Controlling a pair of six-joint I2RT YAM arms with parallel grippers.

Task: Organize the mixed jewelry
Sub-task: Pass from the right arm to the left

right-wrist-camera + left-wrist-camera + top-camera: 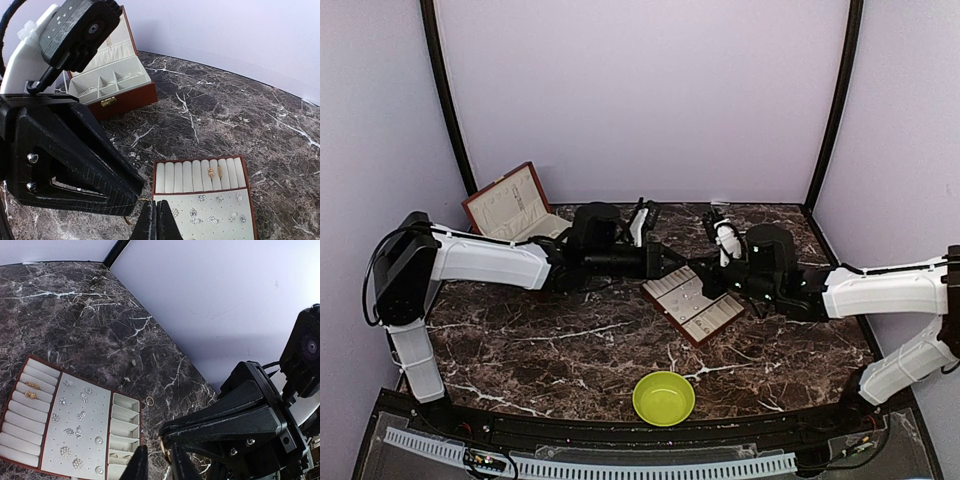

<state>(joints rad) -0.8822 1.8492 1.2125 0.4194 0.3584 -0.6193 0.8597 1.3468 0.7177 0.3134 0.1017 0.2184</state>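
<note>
Top cam: high, behind both bases, tilted down and forward, covers the whole desk point(570, 350) up to the back wall. Left wrist cam: close, angled down past left tool point(157, 465) onto tray point(30, 430). Right wrist cam: close, looks past right tool point(155, 222) toward box point(125, 95). Tray in all three views; box in top and right wrist.
</note>
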